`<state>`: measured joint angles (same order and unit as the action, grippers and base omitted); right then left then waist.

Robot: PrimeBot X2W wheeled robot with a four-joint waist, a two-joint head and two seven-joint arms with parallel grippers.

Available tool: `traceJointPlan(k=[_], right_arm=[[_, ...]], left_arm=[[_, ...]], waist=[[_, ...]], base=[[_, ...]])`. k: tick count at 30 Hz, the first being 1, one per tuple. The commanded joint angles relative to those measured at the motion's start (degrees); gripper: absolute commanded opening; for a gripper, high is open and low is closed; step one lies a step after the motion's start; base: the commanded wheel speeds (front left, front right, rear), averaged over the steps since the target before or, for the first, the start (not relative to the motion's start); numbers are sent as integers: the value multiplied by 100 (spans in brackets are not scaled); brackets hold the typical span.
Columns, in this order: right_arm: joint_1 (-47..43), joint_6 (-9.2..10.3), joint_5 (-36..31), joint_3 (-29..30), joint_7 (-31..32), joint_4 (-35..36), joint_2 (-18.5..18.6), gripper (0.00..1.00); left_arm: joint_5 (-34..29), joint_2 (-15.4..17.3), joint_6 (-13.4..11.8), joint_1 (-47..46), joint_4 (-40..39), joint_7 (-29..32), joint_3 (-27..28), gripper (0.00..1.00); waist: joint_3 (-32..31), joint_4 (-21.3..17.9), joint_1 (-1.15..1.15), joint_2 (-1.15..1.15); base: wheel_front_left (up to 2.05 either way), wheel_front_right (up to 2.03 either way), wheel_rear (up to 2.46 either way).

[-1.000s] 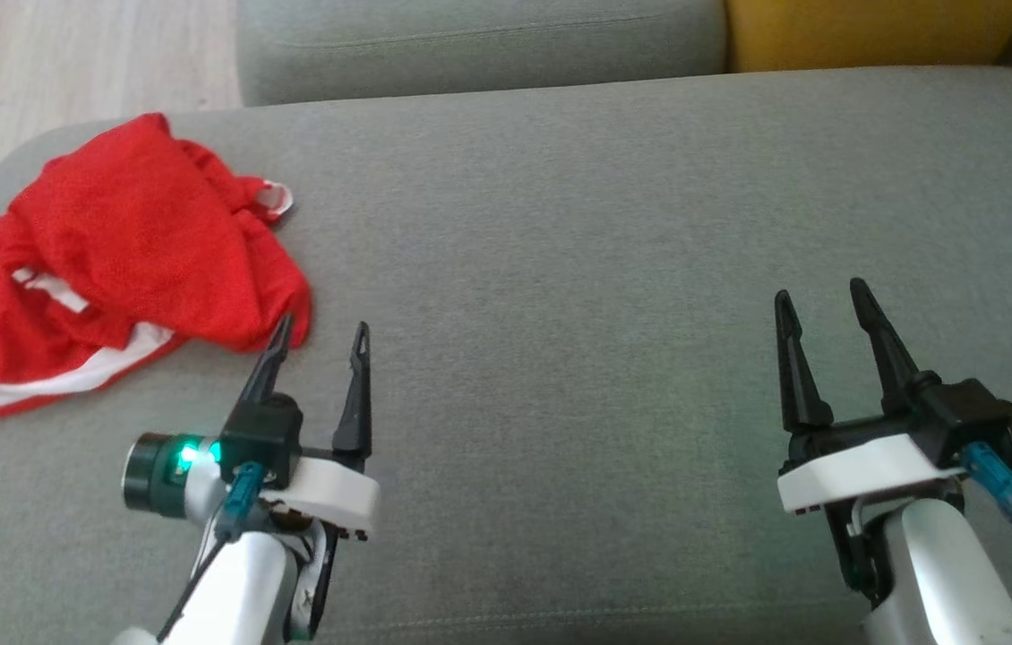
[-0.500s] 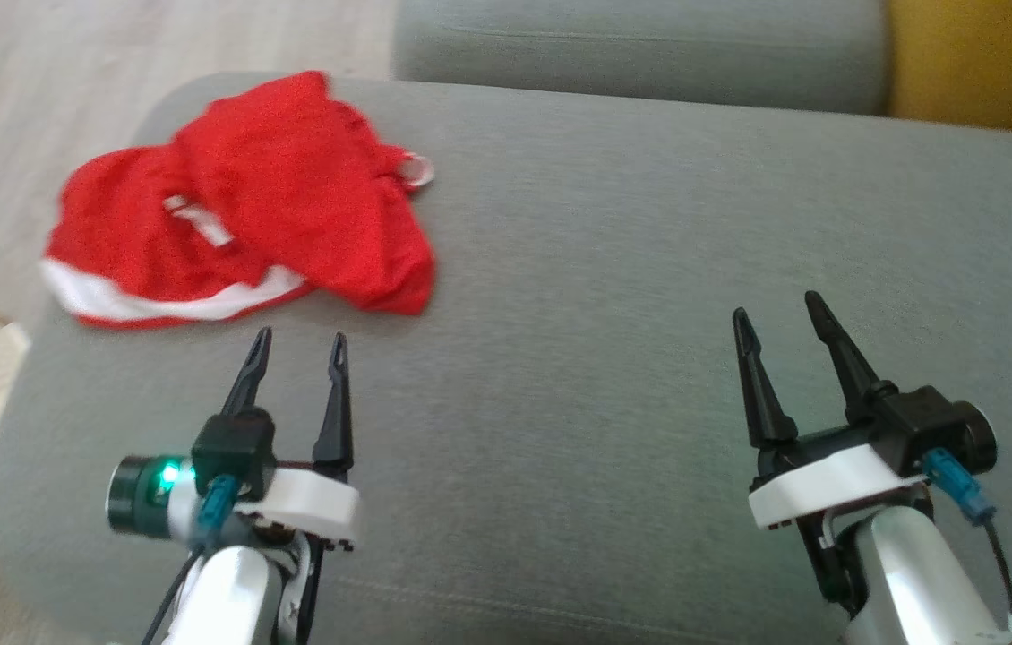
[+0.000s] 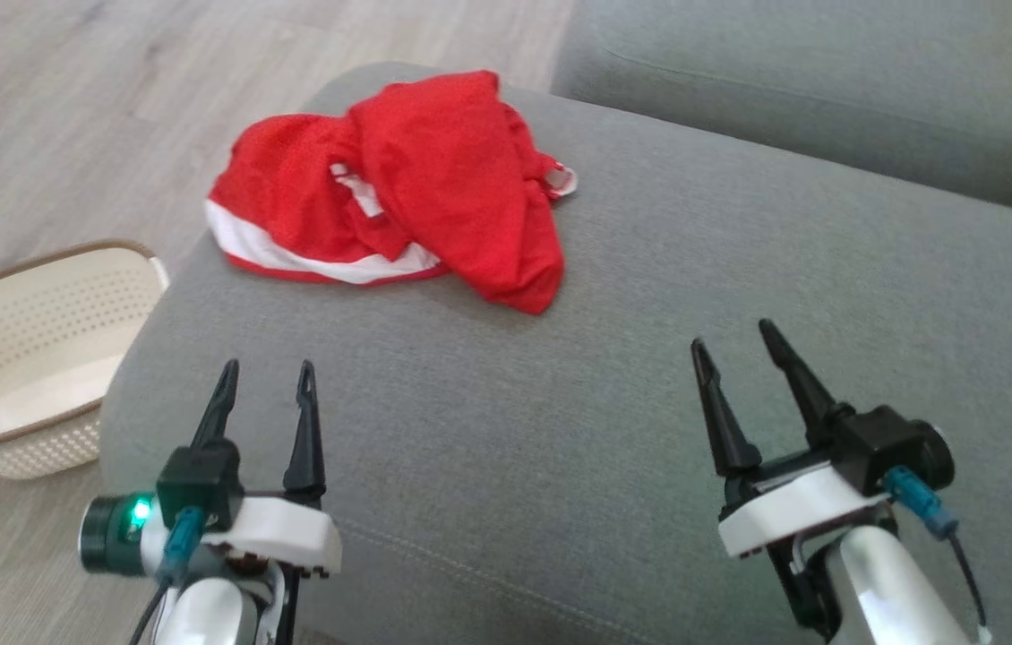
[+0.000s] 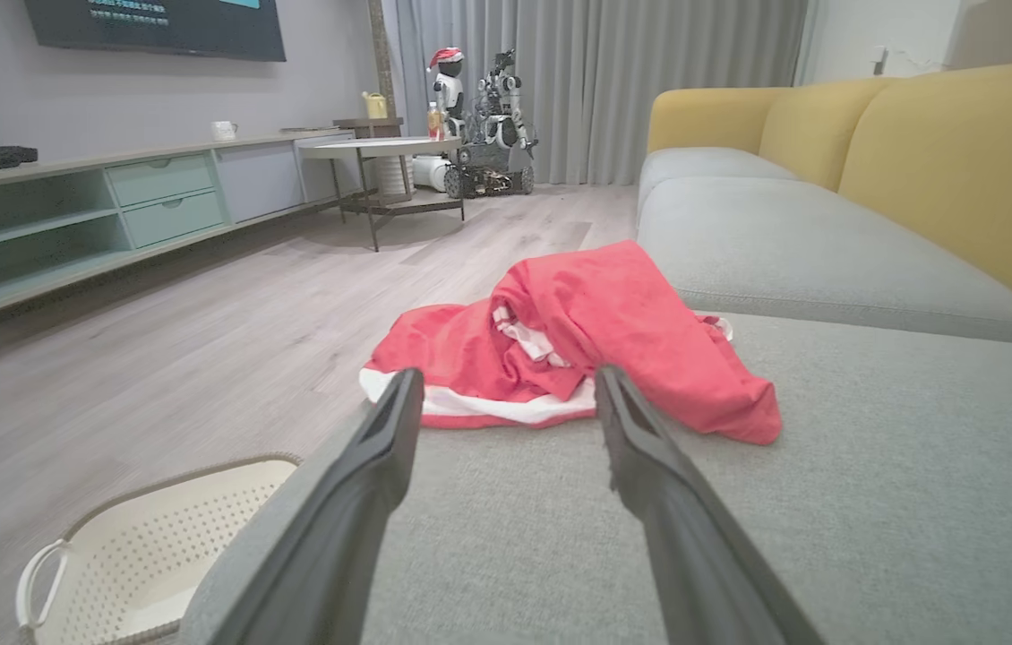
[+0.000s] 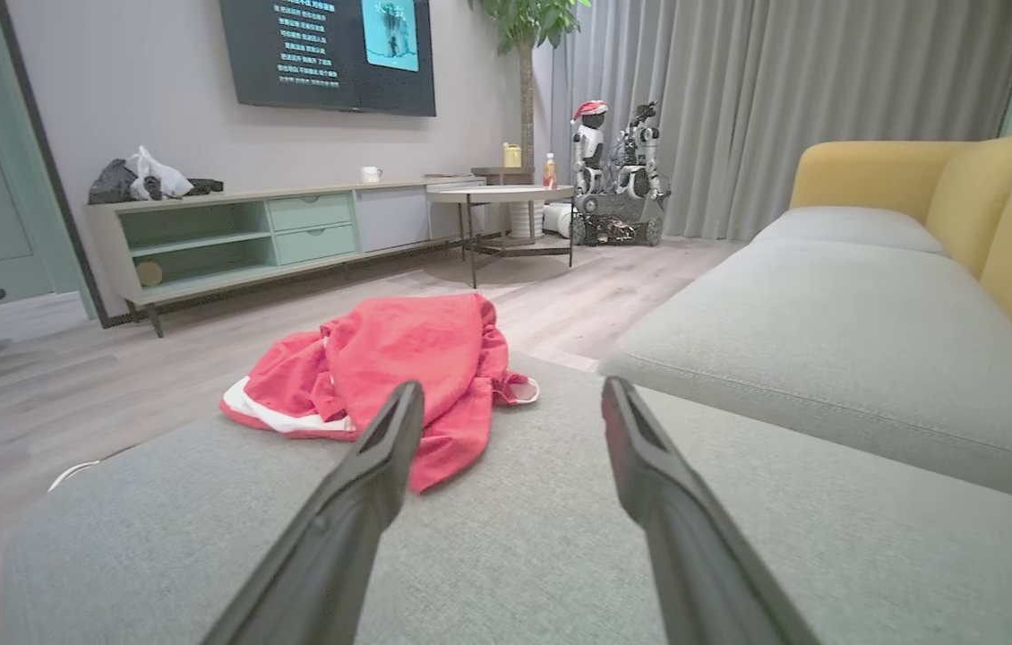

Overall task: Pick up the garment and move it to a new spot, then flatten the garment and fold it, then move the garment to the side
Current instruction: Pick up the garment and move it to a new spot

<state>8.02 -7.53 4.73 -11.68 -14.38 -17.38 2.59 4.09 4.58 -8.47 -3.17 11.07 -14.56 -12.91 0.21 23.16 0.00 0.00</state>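
View leftward now; crumpled red garment (image 3: 398,179).

Left gripper (image 3: 267,367): lower left of the head view; fingers (image 4: 381,466) spread wide, near parallel, pointing up the frame.
Left wrist (image 3: 278,536): white housing, dark round module on its left side with a green light (image 3: 141,512) lit.
Left forearm (image 3: 201,620): pale, rising from the bottom edge.
Right gripper (image 3: 732,335): lower right of the head view; fingers spread wide, leaning toward the upper left.
Right wrist (image 3: 784,512): white housing, black block, blue connector (image 3: 918,502) on its right side.
Right forearm (image 3: 882,596): pale, entering at the bottom right.
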Motion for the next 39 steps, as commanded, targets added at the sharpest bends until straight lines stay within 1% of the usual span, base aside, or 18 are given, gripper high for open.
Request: traceJointPlan(k=[1, 12, 20, 23, 27, 32, 36, 39], right_arm=[[80, 4, 49, -179, -62, 135, 29, 100], [78, 4, 137, -300, -62, 83, 29, 100], [149, 4, 69, -199, -62, 122, 29, 100], [211, 4, -12, -70, -62, 174, 29, 100], [322, 4, -155, 221, -62, 290, 29, 100], [486, 4, -396, 661, -48, 532, 29, 100], [653, 4, -552, 913, 4, 786, 29, 100], [766, 4, -597, 983, 46, 961, 29, 100]], left_arm=[[-82, -2, 31, -140, -213, -44, 239, 100], [-143, -34, 89, -128, -239, -44, 372, 100], [-57, -62, 112, -216, -279, -44, 592, 100], [19, -61, 182, -364, -252, -44, 724, 100], [183, -2, 397, -745, -41, -44, 918, 100], [321, 238, 779, -1574, 727, -31, 994, 100], [586, 397, 1120, -2441, 1408, 333, 1050, 100], [672, 589, 1269, -3089, 1827, 668, 1049, 100]], waist=[[-51, 102, 0, 0], [-79, 89, 0, 0], [107, -107, 0, 0], [299, -236, 0, 0], [645, -427, 0, 0], [1182, -676, 0, 0], [1594, -898, 0, 0], [1848, -1073, 0, 0]], base=[[0, 0, 0], [0, 0, 0], [0, 0, 0], [0, 0, 0], [0, 0, 0], [0, 0, 0], [0, 0, 0], [0, 0, 0]])
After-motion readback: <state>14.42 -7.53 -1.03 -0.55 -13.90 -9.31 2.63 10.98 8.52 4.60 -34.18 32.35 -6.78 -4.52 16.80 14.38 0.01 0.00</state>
